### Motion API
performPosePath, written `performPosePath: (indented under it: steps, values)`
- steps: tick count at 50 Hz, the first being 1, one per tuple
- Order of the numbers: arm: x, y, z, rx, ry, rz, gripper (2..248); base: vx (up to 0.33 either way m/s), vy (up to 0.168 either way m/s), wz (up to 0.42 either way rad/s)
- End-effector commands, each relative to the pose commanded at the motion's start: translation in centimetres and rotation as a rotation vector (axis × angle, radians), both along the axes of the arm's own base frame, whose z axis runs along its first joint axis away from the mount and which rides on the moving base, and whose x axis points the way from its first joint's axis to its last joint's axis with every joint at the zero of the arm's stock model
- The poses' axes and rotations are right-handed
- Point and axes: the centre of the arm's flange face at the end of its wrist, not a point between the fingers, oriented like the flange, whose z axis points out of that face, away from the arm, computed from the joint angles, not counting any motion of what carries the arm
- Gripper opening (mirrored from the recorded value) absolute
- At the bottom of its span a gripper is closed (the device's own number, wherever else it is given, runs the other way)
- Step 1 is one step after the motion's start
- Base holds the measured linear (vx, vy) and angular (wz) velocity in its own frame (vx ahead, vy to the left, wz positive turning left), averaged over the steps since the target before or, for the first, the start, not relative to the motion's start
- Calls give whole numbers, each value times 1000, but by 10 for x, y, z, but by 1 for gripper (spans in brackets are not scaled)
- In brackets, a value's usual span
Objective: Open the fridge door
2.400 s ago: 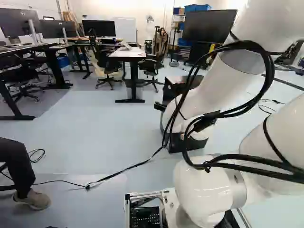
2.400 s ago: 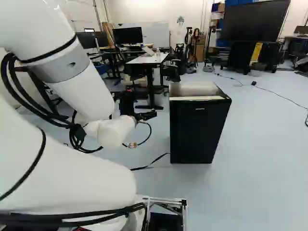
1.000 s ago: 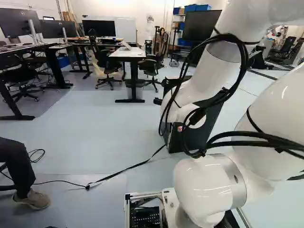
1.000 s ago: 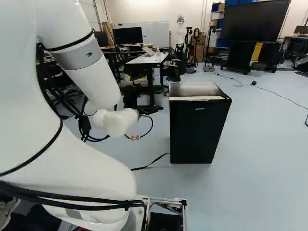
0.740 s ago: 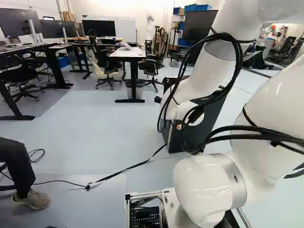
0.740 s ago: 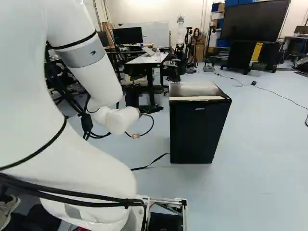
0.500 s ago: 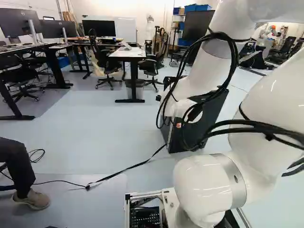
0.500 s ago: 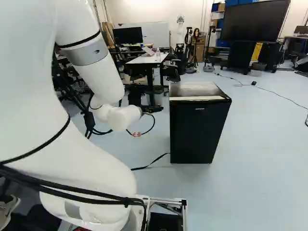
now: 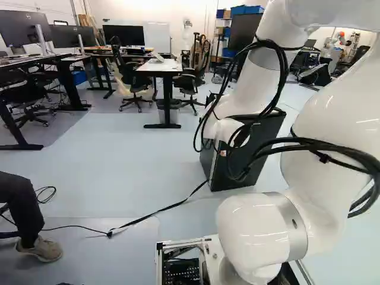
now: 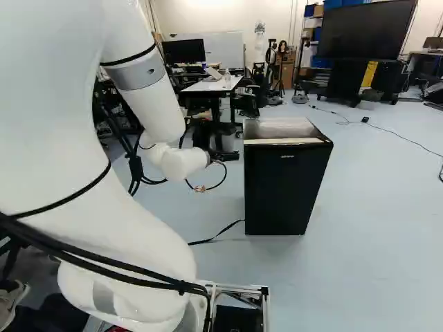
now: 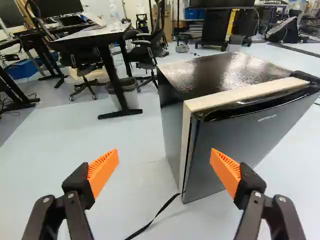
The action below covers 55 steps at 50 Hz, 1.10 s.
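The white arm [image 10: 149, 104] had swung a little rightward in the right base view, its wrist [image 10: 183, 162] now nearer the fridge [image 10: 287, 187] across that view—the fridge itself had stayed put on the floor [image 10: 374, 242]. The forearm slanted down to the low wrist, and black cables [image 9: 288, 77] looped off it in the left base view. From there the gripper [image 10: 227, 156] reached forward, left of the fridge in the right base view. In the wrist view its orange pads [image 11: 103, 171] stood spread wide, pinching nothing—the fridge stood ahead, its dark door [image 11: 240, 145] closed, apart from both fingers.
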Motion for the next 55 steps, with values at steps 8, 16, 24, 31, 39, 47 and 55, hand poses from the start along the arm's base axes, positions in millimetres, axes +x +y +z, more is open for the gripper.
performPosePath:
  steps: [8, 16, 24, 31, 39, 47, 55]
  values:
    - [8, -6, -1, 13, 6, -39, 247, 0, 0, 0]
    - [16, -12, -1, 25, 12, -77, 247, 0, 0, 0]
    - [24, -19, -2, 37, 13, -116, 247, 0, 0, 0]
    - [31, -24, -2, 45, 12, -145, 247, 0, 0, 0]
    - [39, -30, -3, 52, 9, -173, 247, 0, 0, 0]
    - [48, -36, -3, 58, 6, -198, 247, 0, 0, 0]
    - [56, -42, -4, 64, 3, -223, 247, 0, 0, 0]
